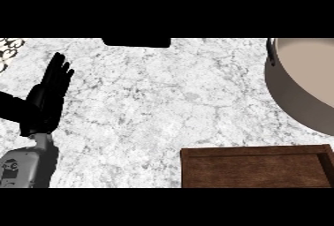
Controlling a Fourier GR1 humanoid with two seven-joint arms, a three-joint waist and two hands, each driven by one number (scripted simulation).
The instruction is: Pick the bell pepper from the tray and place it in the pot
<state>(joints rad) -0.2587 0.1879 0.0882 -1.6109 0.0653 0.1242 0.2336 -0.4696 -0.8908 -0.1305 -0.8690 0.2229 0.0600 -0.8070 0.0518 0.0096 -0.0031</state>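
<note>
My left hand (49, 95) rests at the left side of the marble counter (157, 106), fingers straight and pointing up toward the far edge, holding nothing. Its grey forearm comes in from the near-left corner. My right hand does not show anywhere in this view.

Moving right along the near edge, a dark wooden tray (254, 152) sits cut off by the bottom of the view. The part of its floor that I can see is bare. I cannot find the bell pepper on it or anywhere else, so I cannot tell where it is.

At the far right stands the pot (297, 103), grey-walled with a pale inside, partly out of view. What shows of its interior holds nothing.

The risk, as I judge it: reaching for a pepper I cannot see could mean knocking the tray's raised rim or missing the grasp altogether.
</note>
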